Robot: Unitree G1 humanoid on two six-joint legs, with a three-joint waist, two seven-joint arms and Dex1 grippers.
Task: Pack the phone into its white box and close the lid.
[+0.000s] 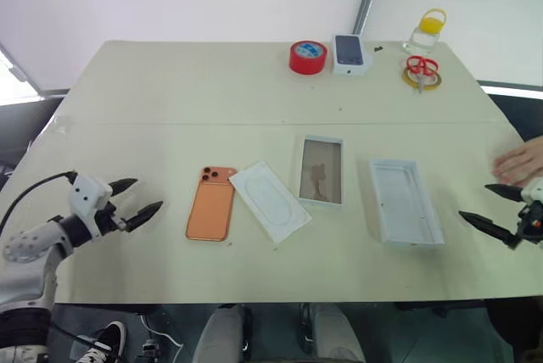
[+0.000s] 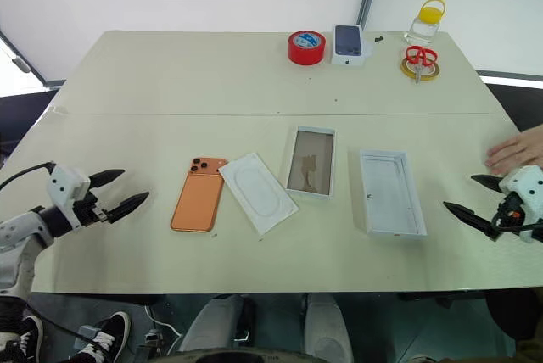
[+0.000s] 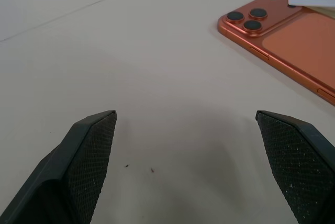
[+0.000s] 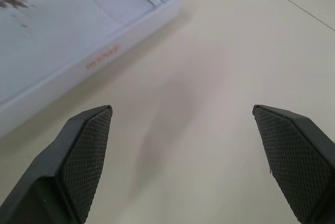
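The phone point(image 1: 211, 204) lies camera-side up on the counter point(image 1: 170, 92), flat and free of its neighbours apart from the flat white card point(image 1: 270, 201) beside its top corner, so it offers a clean edge to grasp. Next along the row sits the lid, upturned with its grey-brown inside showing (it will probably need flipping before it can close over the tray). Further right lies the shallow white tray, open side up with its moulded recess showing, ready to receive the phone. The parts are spread in a line, each apart from the next, likely so each can be taken singly.

The left pincer point(image 1: 134, 201) hovers above the counter with its fingers wide apart, pointed toward the phone and near it, holding nothing. The right pincer point(image 2: 472, 196) is equally spread and empty, just beside the tray's outer side. A person's hand point(image 1: 519, 160) rests on the counter close behind the right pincer.
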